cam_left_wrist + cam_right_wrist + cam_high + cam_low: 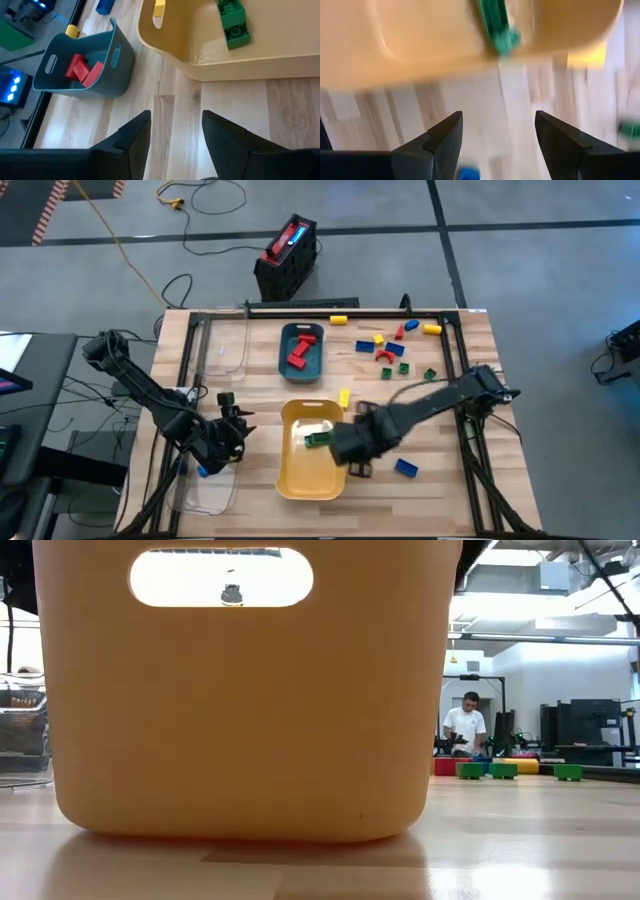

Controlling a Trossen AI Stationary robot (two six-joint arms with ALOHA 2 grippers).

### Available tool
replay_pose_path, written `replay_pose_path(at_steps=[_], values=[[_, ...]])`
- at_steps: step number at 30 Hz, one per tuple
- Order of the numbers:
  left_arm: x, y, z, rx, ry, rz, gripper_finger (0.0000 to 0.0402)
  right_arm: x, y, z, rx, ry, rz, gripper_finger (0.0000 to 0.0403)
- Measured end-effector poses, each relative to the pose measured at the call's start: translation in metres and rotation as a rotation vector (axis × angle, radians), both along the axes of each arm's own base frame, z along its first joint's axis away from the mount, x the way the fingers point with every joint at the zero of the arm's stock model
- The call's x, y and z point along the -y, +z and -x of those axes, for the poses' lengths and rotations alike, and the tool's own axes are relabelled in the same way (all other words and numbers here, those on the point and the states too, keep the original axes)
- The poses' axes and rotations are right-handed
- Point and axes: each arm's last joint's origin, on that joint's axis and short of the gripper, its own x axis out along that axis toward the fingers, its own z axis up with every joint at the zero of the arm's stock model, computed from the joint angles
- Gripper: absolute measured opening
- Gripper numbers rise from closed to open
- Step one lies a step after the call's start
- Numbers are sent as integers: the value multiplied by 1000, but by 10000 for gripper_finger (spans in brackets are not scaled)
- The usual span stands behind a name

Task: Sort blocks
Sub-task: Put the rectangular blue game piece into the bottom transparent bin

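Right gripper (352, 448) stands with fingers parted and empty beside the yellow plastic tray (290, 475) holding a green studded block (317, 439) (left gripper (228, 442) likewise parted, empty).

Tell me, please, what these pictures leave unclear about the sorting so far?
- Low view: the yellow tray fills most of the frame and hides both arms and most blocks.
- Right wrist view: blurred; the green block shows no detail.
- High view: the right arm covers the table beside the tray.
- High view: the loose blocks are too small to tell shapes.
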Motion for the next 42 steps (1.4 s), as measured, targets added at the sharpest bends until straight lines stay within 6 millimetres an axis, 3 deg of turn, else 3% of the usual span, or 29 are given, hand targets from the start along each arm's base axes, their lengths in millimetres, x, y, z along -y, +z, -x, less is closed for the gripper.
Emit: replay_pose_path(at_steps=[3, 9, 21, 28, 34, 42], values=[[0, 0, 0, 1, 2, 2, 174, -18, -13, 21, -23, -65, -3, 254], [0, 0, 0, -6, -6, -9, 174, -51, -59, 56, -74, -157, -28, 254], [0, 0, 0, -15, -14, -20, 174, -81, -104, 114, -150, -340, 41, 254], [0, 0, 0, -20, -24, -31, 174, -82, -109, 133, -55, -387, 26, 254], [0, 0, 0, -20, -24, -30, 174, -70, -120, 146, -11, -387, -13, 254], [0, -1, 1, -41, -34, -17, 174, -56, -136, 147, 16, -390, -53, 254]])
